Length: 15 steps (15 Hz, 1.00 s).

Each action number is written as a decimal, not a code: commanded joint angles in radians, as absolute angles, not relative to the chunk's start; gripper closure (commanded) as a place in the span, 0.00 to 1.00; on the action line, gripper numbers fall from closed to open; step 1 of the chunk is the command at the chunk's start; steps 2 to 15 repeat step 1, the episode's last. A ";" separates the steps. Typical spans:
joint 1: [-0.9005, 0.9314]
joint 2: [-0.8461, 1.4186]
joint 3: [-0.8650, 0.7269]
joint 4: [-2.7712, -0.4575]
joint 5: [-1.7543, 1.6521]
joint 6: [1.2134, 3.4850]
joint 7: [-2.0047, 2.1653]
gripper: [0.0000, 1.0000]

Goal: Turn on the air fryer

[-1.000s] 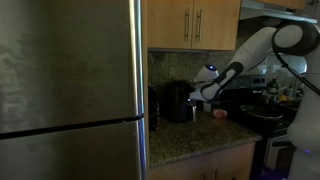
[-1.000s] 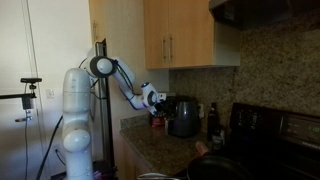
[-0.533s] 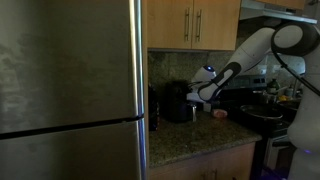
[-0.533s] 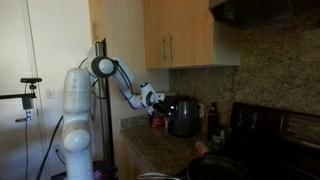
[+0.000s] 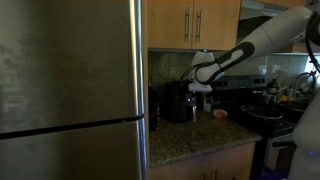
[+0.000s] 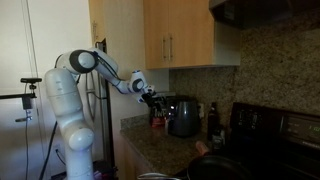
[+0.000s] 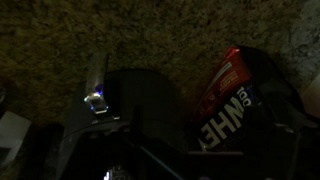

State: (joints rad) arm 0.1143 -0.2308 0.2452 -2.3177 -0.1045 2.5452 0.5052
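Note:
The air fryer (image 5: 178,103) is a squat black box on the granite counter against the backsplash, seen in both exterior views (image 6: 184,118). My gripper (image 5: 197,88) hangs just above and beside the fryer's top edge, and in an exterior view (image 6: 150,97) it is short of the fryer on its near side. The wrist view is very dark. It shows a dark rounded body (image 7: 140,108) with a small lit spot and a red packet with white letters (image 7: 226,92). The jaws are lost in shadow.
A steel refrigerator (image 5: 70,90) fills one side. Wooden cabinets (image 5: 195,22) hang above the fryer. A black range with pots (image 6: 270,135) stands on the fryer's far side. A narrow dark object (image 5: 153,108) stands beside the fryer, and a small reddish item (image 5: 220,114) lies on the counter.
The arm has lifted and drawn back. The gripper has moved up from beside the fryer's front to level with its top.

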 commanded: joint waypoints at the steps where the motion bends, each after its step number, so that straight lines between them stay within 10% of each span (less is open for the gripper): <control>1: 0.107 -0.272 0.253 -2.328 -0.098 2.520 0.495 0.00; 15: 0.107 -0.272 0.253 -2.328 -0.098 2.520 0.495 0.00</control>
